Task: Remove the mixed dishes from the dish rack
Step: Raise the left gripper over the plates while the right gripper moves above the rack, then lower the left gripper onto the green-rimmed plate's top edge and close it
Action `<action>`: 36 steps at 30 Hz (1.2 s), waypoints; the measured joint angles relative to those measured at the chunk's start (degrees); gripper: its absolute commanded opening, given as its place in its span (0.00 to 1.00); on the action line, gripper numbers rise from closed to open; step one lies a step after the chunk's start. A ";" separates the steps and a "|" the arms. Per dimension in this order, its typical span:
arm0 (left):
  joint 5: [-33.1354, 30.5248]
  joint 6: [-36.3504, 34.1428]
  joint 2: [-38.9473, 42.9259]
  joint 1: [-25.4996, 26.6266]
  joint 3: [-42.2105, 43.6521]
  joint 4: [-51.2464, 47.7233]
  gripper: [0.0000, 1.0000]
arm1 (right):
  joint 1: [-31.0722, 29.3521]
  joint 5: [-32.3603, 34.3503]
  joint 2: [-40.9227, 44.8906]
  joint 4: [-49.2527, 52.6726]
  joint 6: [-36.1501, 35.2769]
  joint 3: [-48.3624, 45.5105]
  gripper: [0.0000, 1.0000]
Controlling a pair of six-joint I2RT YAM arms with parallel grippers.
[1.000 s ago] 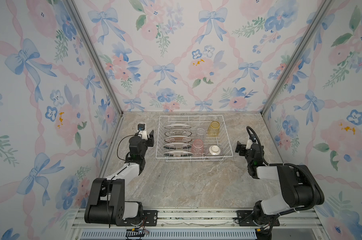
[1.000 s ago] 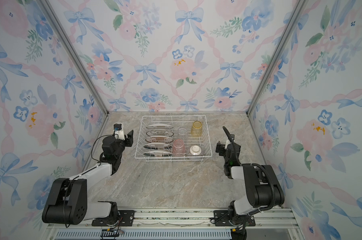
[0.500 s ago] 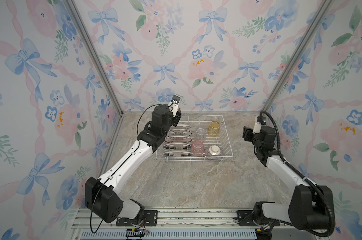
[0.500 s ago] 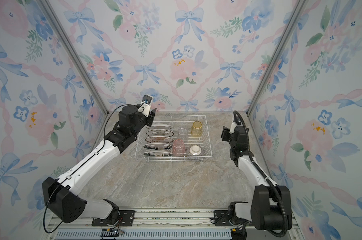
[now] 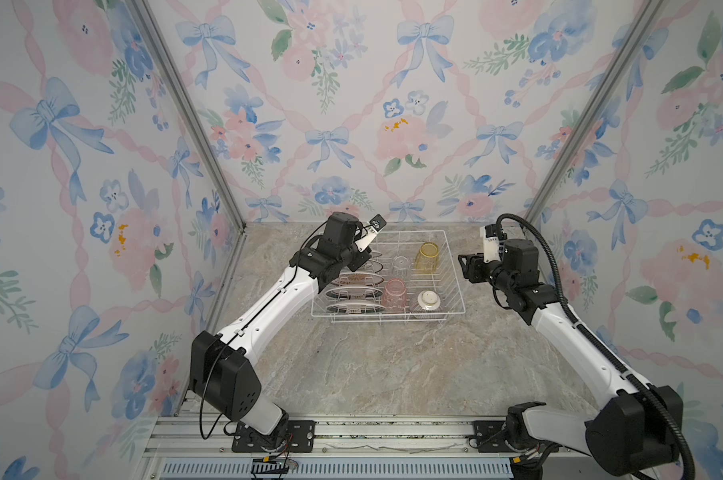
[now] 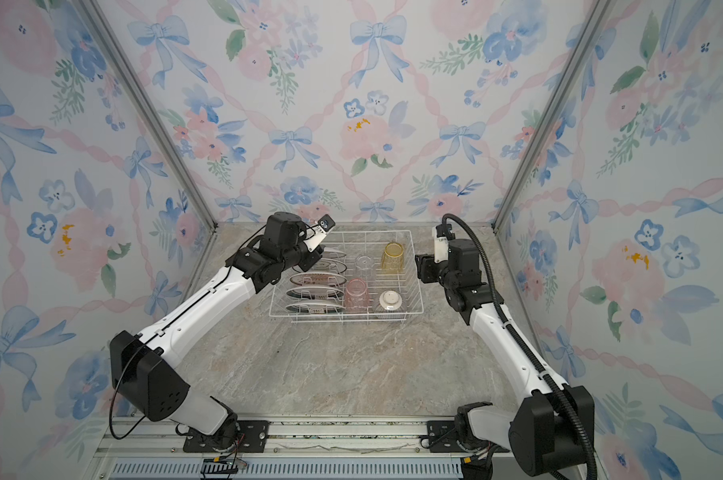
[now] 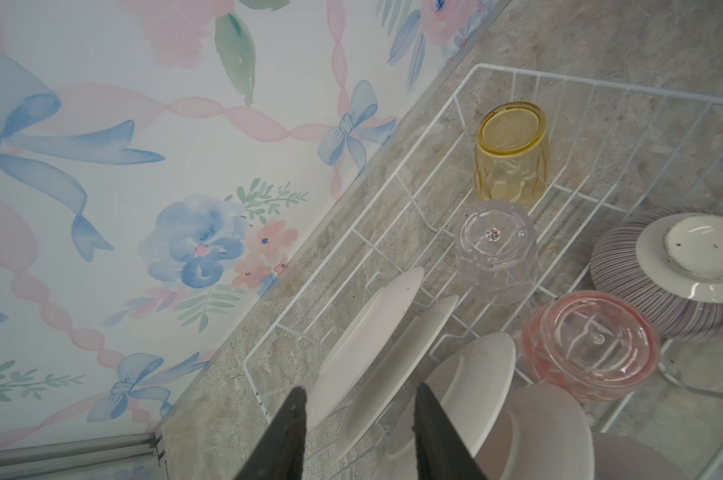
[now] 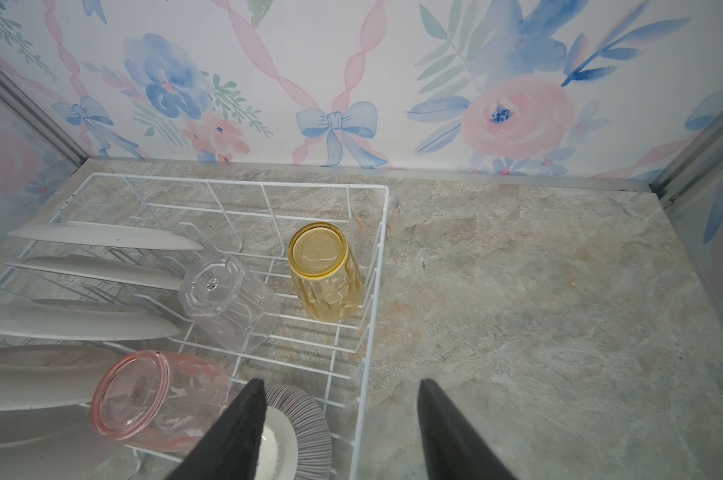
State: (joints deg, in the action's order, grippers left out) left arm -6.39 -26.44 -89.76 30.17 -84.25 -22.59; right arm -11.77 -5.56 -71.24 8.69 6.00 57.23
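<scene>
right claw (image 8: 340,384), seemingly over rack (image 8: 268,182) rim

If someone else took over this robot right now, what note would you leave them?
Left gripper: jaws open, empty, above the plates.
Right gripper: jaws open, empty, at the right edge of the rack, near the bowl.
In the rack: plates, bowl, pink tumbler, clear tumbler, yellow tumbler.
Done: nothing unloaded yet.
Left: every dish.
</scene>
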 measured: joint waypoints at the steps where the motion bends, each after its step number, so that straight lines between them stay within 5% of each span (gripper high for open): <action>1: 0.55 -0.42 -0.96 0.00 -0.68 -0.68 0.42 | -0.24 -0.11 0.00 0.26 0.17 0.00 0.61; 10: 0.20 -3.45 -11.63 -0.02 -8.04 -6.78 0.40 | -1.99 -0.50 0.02 0.63 1.53 0.00 0.61; 36: -1.51 -9.14 -17.11 -2.32 -13.38 -11.91 0.33 | -2.25 0.17 2.91 0.90 2.16 0.02 0.62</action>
State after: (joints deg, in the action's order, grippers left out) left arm -7.90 -35.57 -106.87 27.86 -97.62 -34.50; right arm -14.02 -5.39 -68.34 9.58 8.16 57.25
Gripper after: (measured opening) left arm 0.340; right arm 0.622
